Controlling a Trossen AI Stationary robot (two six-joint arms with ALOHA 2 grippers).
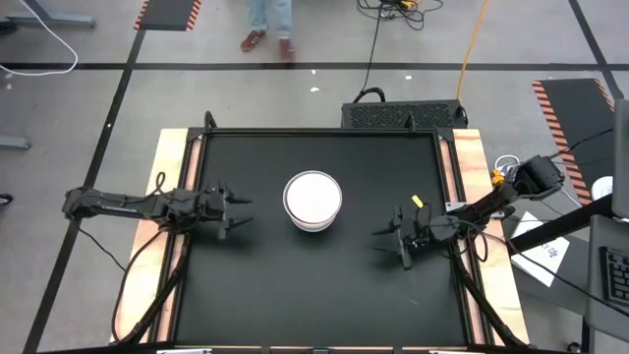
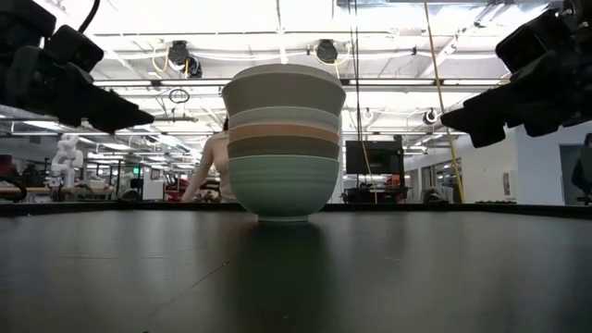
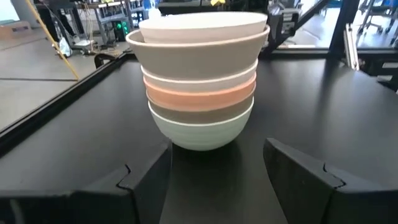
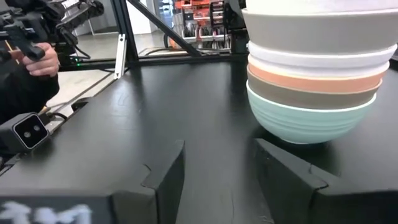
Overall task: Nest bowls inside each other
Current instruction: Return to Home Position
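On the left gripper [image 1: 236, 211] the two dark fingers [image 3: 146, 179] stand well apart with nothing between them. The fingers [image 4: 165, 177] of the right gripper [image 1: 391, 248] are spread the same way and are just as empty. Each gripper hangs above the table to its own side of the stack of six small round shallow bowls [image 1: 313, 200], near it but touching nothing. That suits arms with no bowl left to carry, and the nesting looks finished. The stack sits upright near the middle of the table. A ribbed mint-green bowl [image 3: 199, 134] is at the bottom, followed by an olive-grey bowl [image 3: 199, 113], a salmon-orange bowl [image 3: 199, 96], a white rim [image 3: 199, 79], a beige-grey bowl [image 3: 199, 56] and a white bowl on top [image 3: 202, 26]. Each is seated squarely in the one below, so the pile should stay put. It rests on a matt black table top [image 1: 295, 295] bordered by pale wooden strips [image 1: 169, 177]. Beyond is a bright workshop with a grey floor marked with black lines and orange hazard stripes [image 1: 167, 12]. A person's legs [image 1: 267, 25] are visible at the far side, and a hand [image 4: 38, 59] shows off to one side.
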